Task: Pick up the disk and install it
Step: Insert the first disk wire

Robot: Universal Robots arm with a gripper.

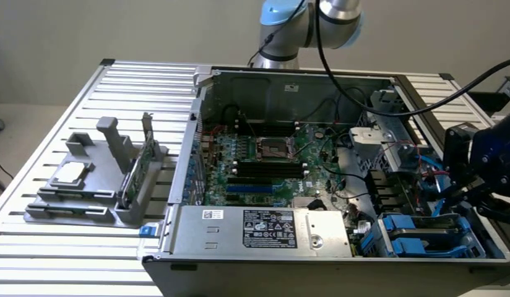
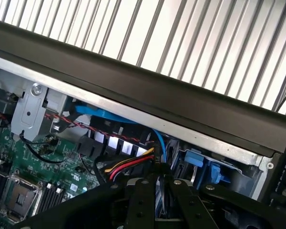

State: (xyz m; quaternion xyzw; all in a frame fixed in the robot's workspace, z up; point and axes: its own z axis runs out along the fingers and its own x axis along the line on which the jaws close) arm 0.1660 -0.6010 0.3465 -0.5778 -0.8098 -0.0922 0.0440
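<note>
Hovering fingers [image 2: 157, 200] near possibly blue plastic-framed disk [image 1: 420, 238].

open computer case [image 1: 321, 185] (motherboard [image 1: 263, 154] exposed) | grey fixture [image 1: 98, 179] on slatted table [image 1: 40, 247] | upright card [image 1: 135, 167]

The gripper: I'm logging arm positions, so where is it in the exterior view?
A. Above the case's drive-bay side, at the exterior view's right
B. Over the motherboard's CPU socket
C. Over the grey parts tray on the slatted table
A: the gripper hangs over the blue drive carriers at the case's right side.
</note>
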